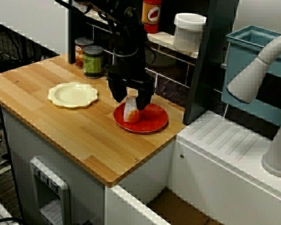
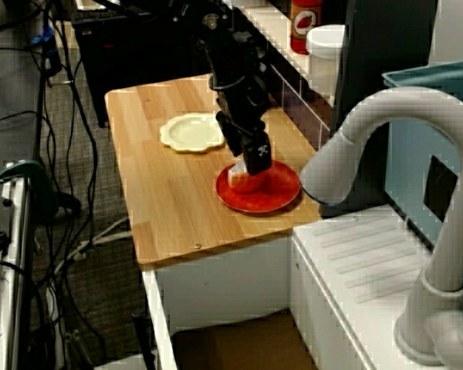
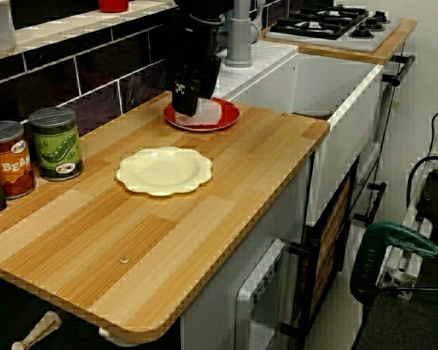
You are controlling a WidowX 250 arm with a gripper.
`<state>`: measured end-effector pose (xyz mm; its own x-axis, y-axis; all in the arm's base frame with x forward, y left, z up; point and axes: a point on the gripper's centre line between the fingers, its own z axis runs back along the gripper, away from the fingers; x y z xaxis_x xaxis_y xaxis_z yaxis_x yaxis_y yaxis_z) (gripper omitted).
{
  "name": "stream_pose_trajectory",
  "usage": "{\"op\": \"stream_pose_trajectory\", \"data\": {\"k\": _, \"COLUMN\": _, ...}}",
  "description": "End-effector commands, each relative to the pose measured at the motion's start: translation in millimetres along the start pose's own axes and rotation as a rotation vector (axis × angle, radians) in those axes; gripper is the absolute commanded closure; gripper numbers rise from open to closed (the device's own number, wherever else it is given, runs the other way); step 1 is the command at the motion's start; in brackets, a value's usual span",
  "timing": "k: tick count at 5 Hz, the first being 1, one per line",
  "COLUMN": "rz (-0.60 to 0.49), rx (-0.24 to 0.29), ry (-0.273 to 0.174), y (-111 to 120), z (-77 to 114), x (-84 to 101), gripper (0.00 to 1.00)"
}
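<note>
Claw (image 1: 130, 103) stands low over the red plate (image 1: 153, 123), open around an orange-and-white food piece (image 1: 131, 113). The piece sits at the plate's surface, on the side nearer the cream plate (image 1: 72, 94). That plate lies well apart. Green can (image 1: 93, 62) and red can (image 1: 79, 51) stand behind it.

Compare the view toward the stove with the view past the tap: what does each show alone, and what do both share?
Of the two, only the view toward the stove shows the stove, the green can and the red can. Of the two, only the view past the tap shows the blue bin and the tap's curved spout. Both show the hand at an orange-and-white item on the red plate, the cream plate and the wooden counter.
</note>
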<state>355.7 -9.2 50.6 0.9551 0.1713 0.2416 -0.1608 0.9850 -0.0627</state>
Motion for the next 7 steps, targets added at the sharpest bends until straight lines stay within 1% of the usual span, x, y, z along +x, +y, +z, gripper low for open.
{"op": "stream_pose_trajectory", "data": {"k": 1, "rz": 0.000, "rx": 0.006, "ry": -0.028, "y": -0.1, "z": -5.0, "x": 3.5, "gripper": 0.06}}
{"op": "stream_pose_trajectory", "data": {"k": 2, "rz": -0.005, "rx": 0.006, "ry": -0.037, "y": -1.1, "z": -6.1, "x": 0.4, "gripper": 1.00}}
{"op": "stream_pose_trajectory", "data": {"k": 4, "rz": -0.017, "rx": 0.001, "ry": -0.042, "y": -0.7, "z": -3.5, "x": -4.2, "gripper": 1.00}}
{"op": "stream_pose_trajectory", "data": {"k": 5, "rz": -0.021, "rx": -0.009, "ry": -0.046, "y": 1.2, "z": 1.7, "x": -4.5, "gripper": 1.00}}
{"op": "stream_pose_trajectory", "data": {"k": 7, "rz": -0.029, "rx": -0.058, "ry": -0.039, "y": 12.0, "z": 19.0, "x": -1.7, "gripper": 1.00}}
